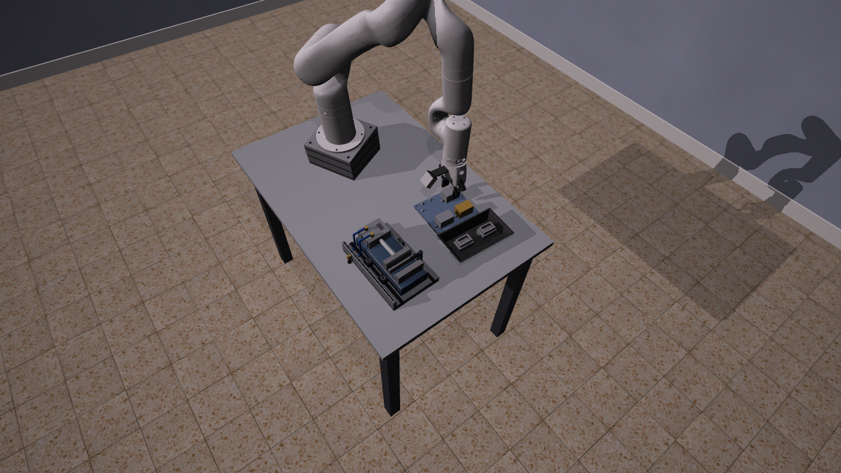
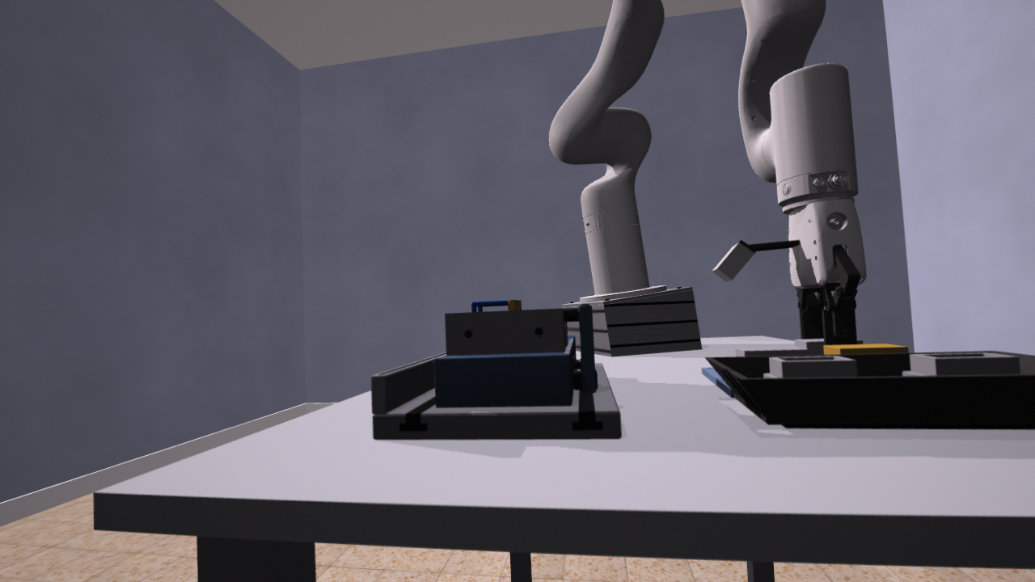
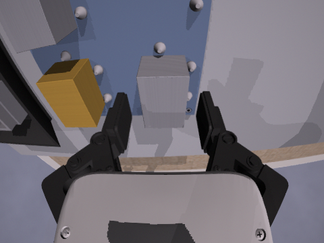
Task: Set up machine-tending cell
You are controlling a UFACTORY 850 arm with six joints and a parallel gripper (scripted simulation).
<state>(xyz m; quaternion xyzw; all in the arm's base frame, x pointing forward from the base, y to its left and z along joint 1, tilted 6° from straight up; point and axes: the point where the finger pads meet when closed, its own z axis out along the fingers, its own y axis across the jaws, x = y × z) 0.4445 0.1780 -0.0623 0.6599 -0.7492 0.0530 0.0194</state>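
Note:
My gripper (image 3: 163,103) is open and low over the far end of the blue infeed plate (image 3: 135,13). Its fingers stand on either side of the near end of an aluminium blank (image 3: 163,90), which lies flat on the plate, and there is a gap on each side. A brass blank (image 3: 72,92) lies to its left, and a second aluminium blank (image 3: 34,0) lies further along the plate. From the top view the gripper (image 1: 451,194) is beside the brass blank (image 1: 464,207). The vise (image 1: 387,259) stands apart at the table's front.
The black outfeed tray (image 1: 477,235) adjoins the plate and holds two finished parts (image 1: 462,238) (image 1: 487,228). Small pins (image 3: 158,47) stick up from the plate around the blanks. The table edge is just behind the gripper. The arm's base (image 1: 341,146) is at the table's far end.

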